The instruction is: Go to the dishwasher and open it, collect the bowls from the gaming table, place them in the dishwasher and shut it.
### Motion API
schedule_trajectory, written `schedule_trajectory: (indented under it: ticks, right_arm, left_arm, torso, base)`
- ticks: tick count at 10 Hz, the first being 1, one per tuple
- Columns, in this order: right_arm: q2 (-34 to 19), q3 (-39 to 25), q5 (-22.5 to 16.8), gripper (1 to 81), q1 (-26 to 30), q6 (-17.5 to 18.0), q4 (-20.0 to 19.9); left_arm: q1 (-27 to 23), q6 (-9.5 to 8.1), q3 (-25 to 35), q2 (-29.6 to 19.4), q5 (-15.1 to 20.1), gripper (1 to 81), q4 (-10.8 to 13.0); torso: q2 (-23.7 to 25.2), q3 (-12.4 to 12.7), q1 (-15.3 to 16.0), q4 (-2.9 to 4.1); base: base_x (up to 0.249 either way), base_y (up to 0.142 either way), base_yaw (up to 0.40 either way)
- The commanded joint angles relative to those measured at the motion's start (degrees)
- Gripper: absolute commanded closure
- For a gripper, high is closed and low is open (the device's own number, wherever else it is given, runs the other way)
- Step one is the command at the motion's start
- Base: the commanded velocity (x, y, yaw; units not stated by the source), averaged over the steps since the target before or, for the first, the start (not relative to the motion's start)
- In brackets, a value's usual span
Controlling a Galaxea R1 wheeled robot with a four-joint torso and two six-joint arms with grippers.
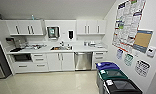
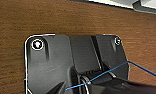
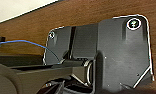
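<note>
Across the pale floor [image 1: 56, 85] I face the closed brushed stainless-steel dishwasher [image 1: 83, 60] built in under the white worktop [image 1: 76, 49], right of the sink [image 1: 59, 48], while I cannot tell how either tool stands.

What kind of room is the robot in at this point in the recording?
Most likely an office kitchenette or break room: white cabinets under a counter with a sink, a built-in stainless dishwasher, sorted waste bins and notice posters on the wall.
</note>
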State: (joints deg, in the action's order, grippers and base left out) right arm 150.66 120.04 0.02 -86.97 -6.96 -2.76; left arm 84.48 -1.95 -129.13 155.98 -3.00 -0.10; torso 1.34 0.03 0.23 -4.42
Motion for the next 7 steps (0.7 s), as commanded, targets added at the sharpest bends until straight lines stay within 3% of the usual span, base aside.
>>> schedule_trajectory:
  ticks: [1,7]
  right_arm:
    - [-1.6,-0.9,-3.1,1.0,2.9,-0.1,0.3]
    - [-1.5,-1.2,-3.1,1.0,2.8,-0.2,0.4]
  left_arm:
    - [-3.0,0.02,0.3,-1.2,2.7,1.0,0.6]
    - [-2.7,0.02,-0.2,-1.1,2.7,1.0,0.6]
  torso:
    - [0.0,0.0,0.0,0.0]
    - [0.0,0.0,0.0,0.0]
  base:
    - [0.267,0.0,0.0]
    - [0.254,0.0,0.0]
